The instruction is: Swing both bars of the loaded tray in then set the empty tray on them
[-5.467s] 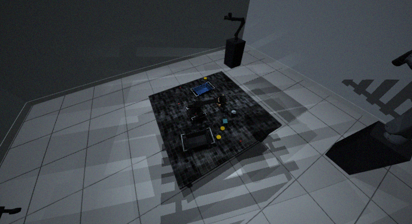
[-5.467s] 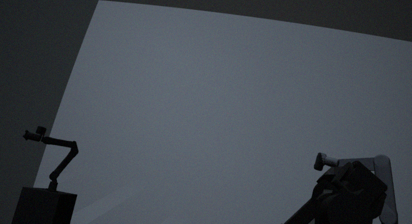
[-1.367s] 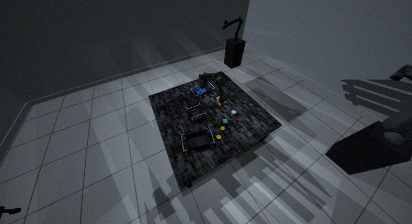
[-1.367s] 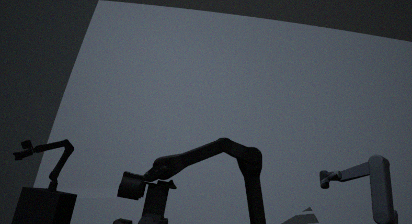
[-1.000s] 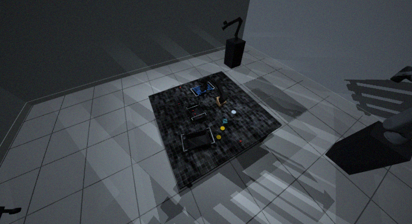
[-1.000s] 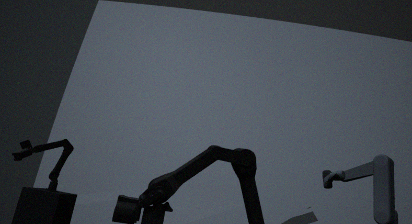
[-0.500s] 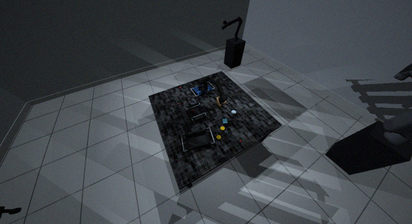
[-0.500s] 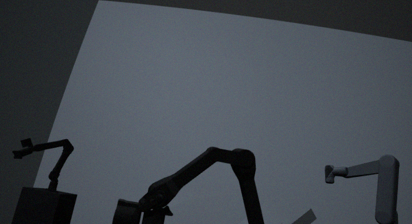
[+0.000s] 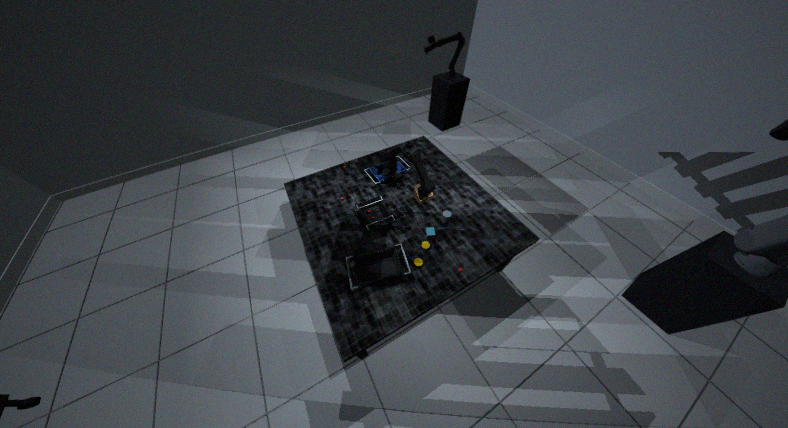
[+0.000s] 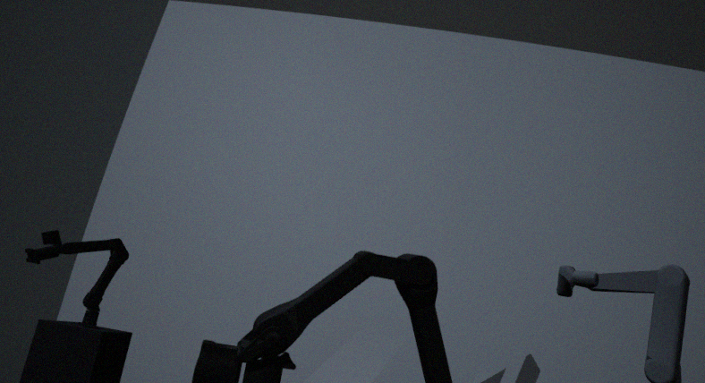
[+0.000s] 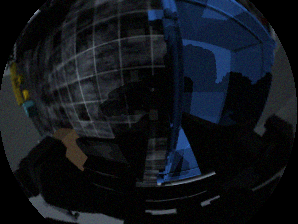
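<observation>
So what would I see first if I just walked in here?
The bright blue tray at the far end of the dark table, with the black arm bent over it. In the wrist view it fills the right half. Next, two yellow discs near the table's right side.

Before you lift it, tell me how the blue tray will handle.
The blue tray looks empty and thin-walled, so it is probably light and fairly stiff. The gripper seems to straddle one side wall, off centre, so the tray may tilt when raised. Its smooth plastic wall could also slip between the fingers.
</observation>
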Controlling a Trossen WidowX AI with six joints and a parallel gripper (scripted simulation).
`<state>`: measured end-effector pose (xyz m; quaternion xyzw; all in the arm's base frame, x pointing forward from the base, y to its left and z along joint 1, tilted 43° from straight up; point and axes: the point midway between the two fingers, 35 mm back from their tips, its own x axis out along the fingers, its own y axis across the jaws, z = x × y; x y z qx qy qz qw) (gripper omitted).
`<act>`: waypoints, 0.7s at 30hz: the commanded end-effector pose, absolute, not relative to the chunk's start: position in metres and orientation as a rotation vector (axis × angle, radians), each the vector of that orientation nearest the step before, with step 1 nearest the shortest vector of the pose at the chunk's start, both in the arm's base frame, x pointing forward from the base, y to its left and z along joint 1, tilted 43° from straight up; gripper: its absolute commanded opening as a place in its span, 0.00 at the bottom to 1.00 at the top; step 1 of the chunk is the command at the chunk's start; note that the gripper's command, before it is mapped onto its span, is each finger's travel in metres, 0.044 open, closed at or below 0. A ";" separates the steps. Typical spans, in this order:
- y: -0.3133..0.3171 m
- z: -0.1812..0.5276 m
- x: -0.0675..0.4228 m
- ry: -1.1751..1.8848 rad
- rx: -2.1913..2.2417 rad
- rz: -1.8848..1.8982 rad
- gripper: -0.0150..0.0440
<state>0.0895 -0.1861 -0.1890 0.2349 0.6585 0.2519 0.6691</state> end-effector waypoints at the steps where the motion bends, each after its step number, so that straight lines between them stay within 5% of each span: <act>1: -0.184 -0.189 0.090 1.483 0.538 0.567 0.55; 21: -0.184 -0.189 0.090 1.483 0.538 0.567 0.32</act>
